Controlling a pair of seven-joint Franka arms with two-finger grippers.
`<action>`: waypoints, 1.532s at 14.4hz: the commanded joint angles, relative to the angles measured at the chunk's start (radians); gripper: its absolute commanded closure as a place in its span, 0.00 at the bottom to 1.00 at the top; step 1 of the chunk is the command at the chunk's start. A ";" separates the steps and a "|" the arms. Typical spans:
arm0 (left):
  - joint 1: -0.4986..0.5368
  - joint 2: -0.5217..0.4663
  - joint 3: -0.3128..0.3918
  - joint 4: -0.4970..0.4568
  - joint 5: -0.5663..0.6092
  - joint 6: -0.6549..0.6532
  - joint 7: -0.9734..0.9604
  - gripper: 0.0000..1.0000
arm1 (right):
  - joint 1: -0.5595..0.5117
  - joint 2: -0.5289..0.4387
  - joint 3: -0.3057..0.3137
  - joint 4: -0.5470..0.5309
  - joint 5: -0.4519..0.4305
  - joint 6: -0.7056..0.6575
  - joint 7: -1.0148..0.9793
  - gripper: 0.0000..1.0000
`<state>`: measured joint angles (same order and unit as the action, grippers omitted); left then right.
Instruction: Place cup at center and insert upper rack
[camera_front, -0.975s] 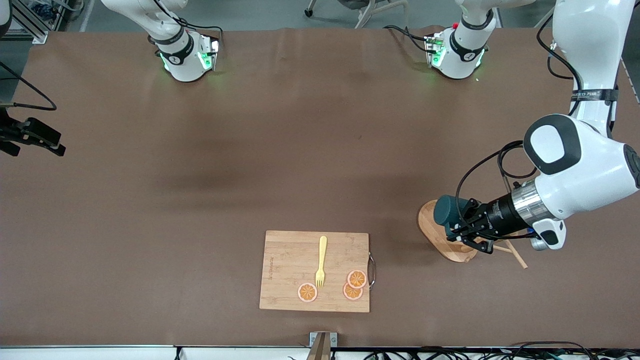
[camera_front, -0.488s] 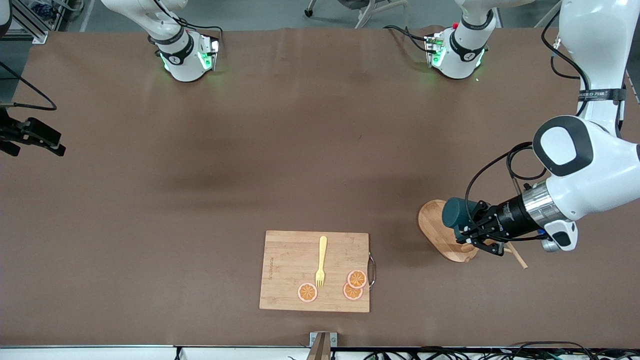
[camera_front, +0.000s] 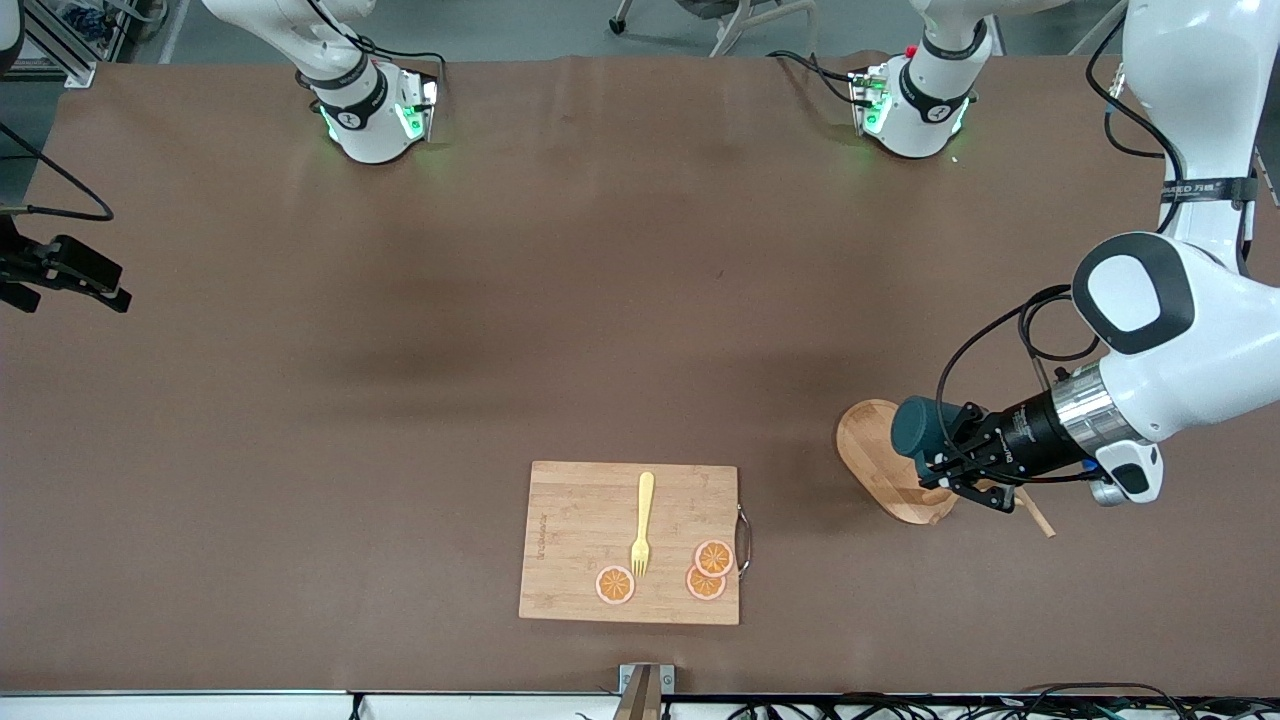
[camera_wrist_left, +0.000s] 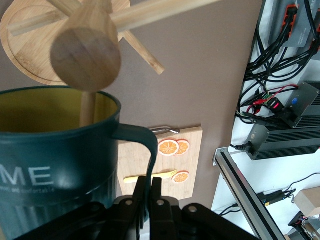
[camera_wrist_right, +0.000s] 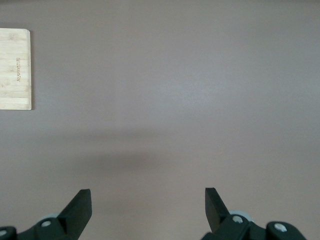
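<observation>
One end effector (camera_wrist_left: 150, 187) clamping cup (camera_wrist_left: 55, 165) handle

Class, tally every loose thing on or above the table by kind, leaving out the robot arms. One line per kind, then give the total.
Orange slices: 3
Fork: 1
Cutting board: 1
Cup, held in the left gripper: 1
Upper rack: 1
Total: 7
</observation>
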<state>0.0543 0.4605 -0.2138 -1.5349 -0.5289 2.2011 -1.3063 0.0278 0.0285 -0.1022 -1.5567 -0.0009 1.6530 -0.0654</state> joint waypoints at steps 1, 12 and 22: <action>0.009 -0.003 -0.002 -0.010 -0.005 0.000 0.036 0.98 | 0.004 -0.019 0.001 -0.014 -0.008 0.005 -0.004 0.00; 0.021 0.010 -0.002 -0.013 0.003 -0.001 0.088 0.97 | 0.004 -0.019 0.001 -0.014 -0.008 0.005 -0.004 0.00; 0.036 0.017 -0.002 -0.021 0.003 -0.001 0.119 0.61 | 0.004 -0.019 0.001 -0.014 -0.008 0.005 -0.004 0.00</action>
<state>0.0832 0.4818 -0.2107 -1.5516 -0.5288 2.2005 -1.2030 0.0279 0.0285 -0.1018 -1.5567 -0.0009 1.6532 -0.0654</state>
